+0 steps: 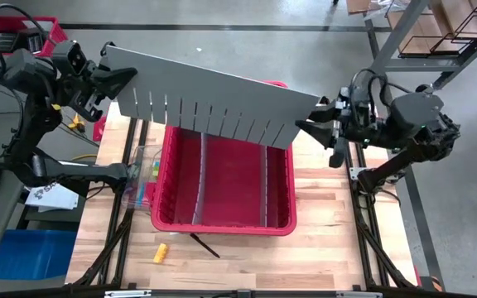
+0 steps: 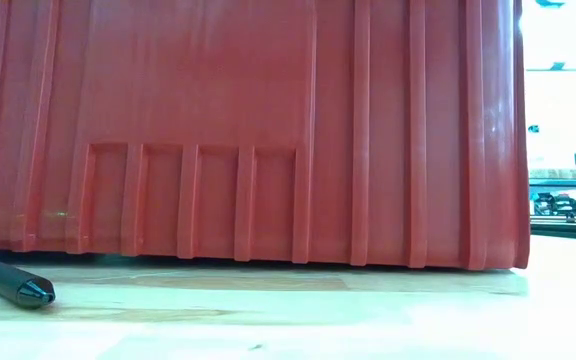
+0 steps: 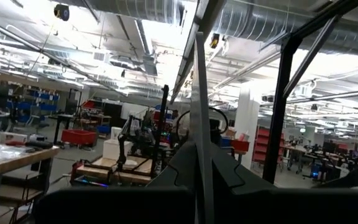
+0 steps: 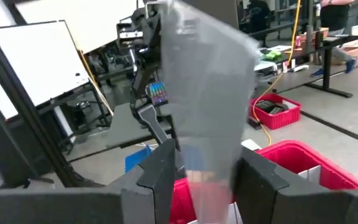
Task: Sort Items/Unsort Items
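Note:
A long grey slotted divider panel hangs over the red bin, carried by my left arm. My left gripper is shut on its left end and my right gripper is part open around its right end. Of the items, a yellow block and a dark pen lie on the table in front of the bin. The pen's tip shows in the low view. Several coloured pieces sit in a clear box against the bin's left wall. My left gripper pinches the panel's left end between its two fingers, and the thin sheet shows edge-on there. The fingers come from the table's left, slanting slightly up. The panel is lifted clear of the bin. My right gripper has the panel's right end between its two fingers. The fingers come about level from the table's right. The panel slopes down from its left end toward this end, with its slotted edge on the near side.
The red bin has grey dividers standing inside it, and its wall fills the low view. Bare wooden table top lies to the bin's right and along the near edge. A blue bin stands off the table at the left.

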### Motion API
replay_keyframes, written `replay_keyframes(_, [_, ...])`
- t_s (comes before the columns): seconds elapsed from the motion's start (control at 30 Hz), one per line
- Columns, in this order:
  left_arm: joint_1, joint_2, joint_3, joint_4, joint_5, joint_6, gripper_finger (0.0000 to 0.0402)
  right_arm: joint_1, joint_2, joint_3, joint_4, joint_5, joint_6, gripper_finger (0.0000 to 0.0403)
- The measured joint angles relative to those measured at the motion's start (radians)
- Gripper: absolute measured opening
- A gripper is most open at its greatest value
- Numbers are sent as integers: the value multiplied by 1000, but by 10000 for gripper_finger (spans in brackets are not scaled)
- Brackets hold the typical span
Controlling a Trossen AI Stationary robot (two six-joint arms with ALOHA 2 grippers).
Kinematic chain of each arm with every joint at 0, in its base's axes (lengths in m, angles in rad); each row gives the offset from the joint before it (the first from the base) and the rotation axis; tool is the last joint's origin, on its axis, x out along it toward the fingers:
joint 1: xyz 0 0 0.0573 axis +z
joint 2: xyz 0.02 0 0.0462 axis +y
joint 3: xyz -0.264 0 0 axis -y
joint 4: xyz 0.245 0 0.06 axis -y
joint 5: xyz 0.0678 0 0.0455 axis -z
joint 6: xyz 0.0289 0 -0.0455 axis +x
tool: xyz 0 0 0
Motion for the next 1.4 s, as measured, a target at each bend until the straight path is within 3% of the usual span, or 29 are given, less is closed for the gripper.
replay_keyframes(0.4, [0, 24, 0, -13, 4, 10, 0, -17, 19, 0, 39, -23, -37, 112])
replay_keyframes(0.47, [0, 24, 0, -14, 4, 9, 0, -17, 18, 0, 35, -27, -37, 90])
replay_keyframes(0.57, [0, 24, 0, -34, 1, 10, 0, -17, 17, 0, 13, -27, -33, 23])
replay_keyframes(0.7, [-4, 11, 0, -171, -37, 100, 0, -17, 17, 0, -15, -38, 17, 6])
replay_keyframes(0.87, [-57, 4, 0, -407, -77, 163, 0, -17, 19, 0, -184, -118, 151, 2])
replay_keyframes(1.03, [-160, 6, 0, -590, -143, 176, 0, -4, 47, 0, -284, -163, 234, 1])
replay_keyframes(1.2, [-358, 10, -21, -729, -319, 170, 0, 16, 78, 0, -309, -233, 259, 1])
replay_keyframes(1.4, [-631, 13, -171, -815, -546, 67, 0, 21, 90, 0, -389, -230, 311, 1])
